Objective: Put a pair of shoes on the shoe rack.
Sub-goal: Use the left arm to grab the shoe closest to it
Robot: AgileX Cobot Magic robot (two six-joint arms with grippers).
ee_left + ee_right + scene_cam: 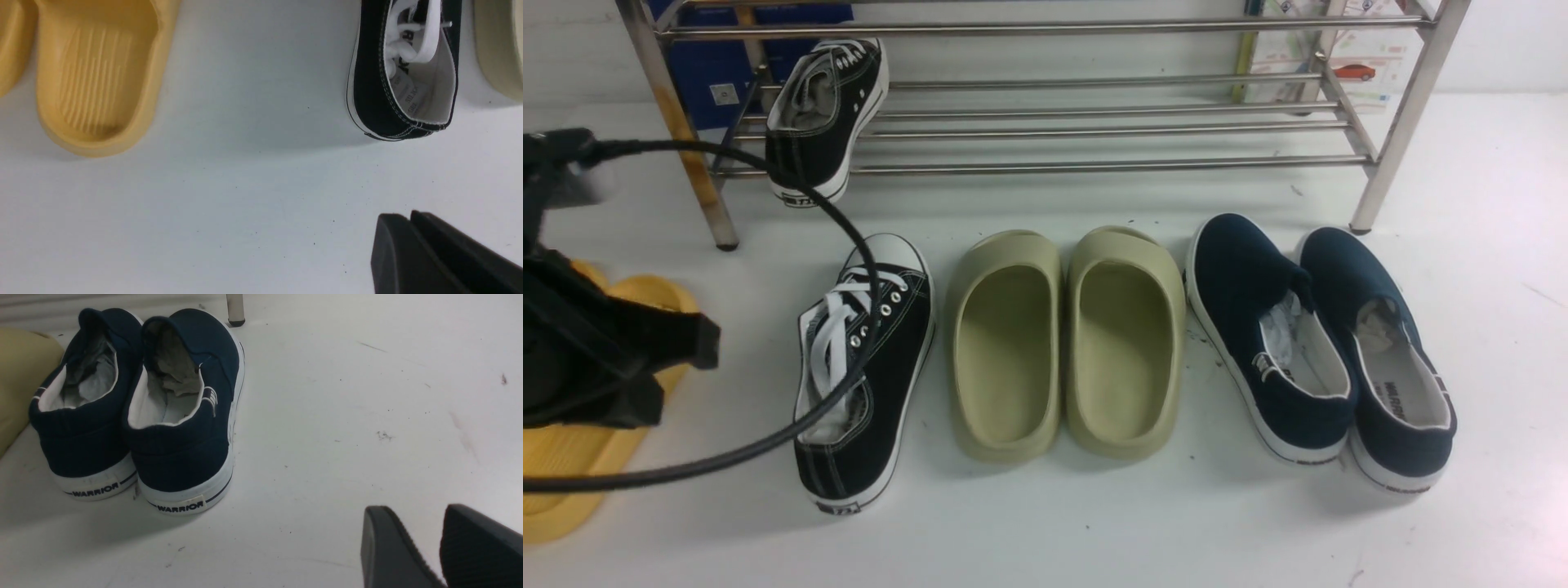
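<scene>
Closest to the front camera sits the left arm [580, 359], dark and blurred, its cable [849, 237] arcing in front of the floor sneaker [866, 376] and a yellow slide [572, 465]. That black sneaker lies toe toward the rack [1094, 167], just beside the olive slides [1066, 343]; the navy slip-ons [1319, 343] stand further right. The racked sneaker [827, 118] rests at the left end of the lower bars, heel hanging over the front bar.

Seen from its wrist, the left gripper [402, 220] has its fingers nearly together with nothing between them, over bare floor and apart from the floor sneaker's heel. The right gripper [421, 516] stands spread and empty, apart from the slip-ons.

The floor sneaker should be light, with soft canvas that gives under a pinch, a stiffer rubber sole, and loose white laces that could snag. The heel collar or the side wall by the opening looks like the best hold.

"WARRIOR" reads on both slip-on heel tabs [179, 506]. The sneakers' heel tabs and insole print are too small to read.
</scene>
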